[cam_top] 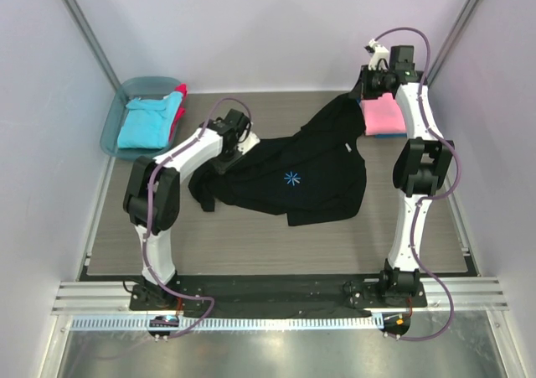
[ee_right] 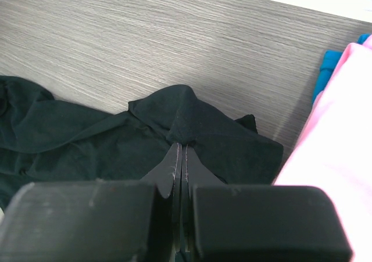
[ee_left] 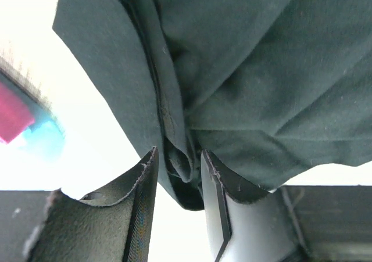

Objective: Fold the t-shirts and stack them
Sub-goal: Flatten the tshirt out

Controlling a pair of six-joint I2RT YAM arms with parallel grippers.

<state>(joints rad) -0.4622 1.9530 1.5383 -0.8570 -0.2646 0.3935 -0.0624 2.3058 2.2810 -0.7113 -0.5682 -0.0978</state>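
At the left claw point(ee_left: 177, 178), both fingers are still part open at a fold of the black tee point(cam_top: 322, 156); the right claw point(ee_right: 181, 151) is clamped shut on a raised peak of its far edge. Tee's middle lies spread on the desk point(cam_top: 251, 248), asterisk point(cam_top: 291, 178) up. Pink tee point(cam_top: 383, 118) just beside right claw; turquoise tee point(cam_top: 146, 128) in tub point(cam_top: 107, 135), far left.
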